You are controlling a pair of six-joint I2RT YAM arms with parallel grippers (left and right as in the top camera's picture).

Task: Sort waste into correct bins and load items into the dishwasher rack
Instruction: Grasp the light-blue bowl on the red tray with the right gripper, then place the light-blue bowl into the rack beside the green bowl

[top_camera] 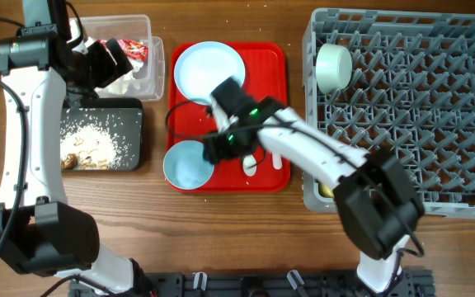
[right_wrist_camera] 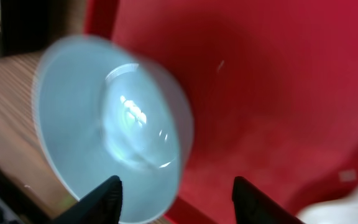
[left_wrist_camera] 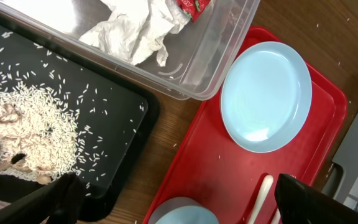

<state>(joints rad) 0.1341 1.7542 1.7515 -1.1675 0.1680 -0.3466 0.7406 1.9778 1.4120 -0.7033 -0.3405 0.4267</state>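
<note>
My right gripper [top_camera: 218,148] [right_wrist_camera: 180,200] is open over the rim of a pale blue bowl [top_camera: 190,165] [right_wrist_camera: 107,124] at the front left of the red tray; one finger is over the bowl, the other over the tray. A pale blue plate [top_camera: 209,70] [left_wrist_camera: 266,96] lies at the tray's back. A white spoon and fork [top_camera: 252,165] [left_wrist_camera: 260,198] lie beside the bowl. A second bowl [top_camera: 334,66] stands in the grey rack [top_camera: 435,107]. My left gripper [top_camera: 105,62] [left_wrist_camera: 179,208] is open and empty above the bins.
The clear tub [top_camera: 151,78] [left_wrist_camera: 210,68] holds a crumpled napkin [left_wrist_camera: 135,31] and a red wrapper [top_camera: 132,49] [left_wrist_camera: 194,6]. The black tray [top_camera: 130,136] [left_wrist_camera: 114,124] holds rice with brown scraps [top_camera: 89,147] [left_wrist_camera: 30,130]. The red tray [top_camera: 266,82] [left_wrist_camera: 229,168] lies between the bins and the rack.
</note>
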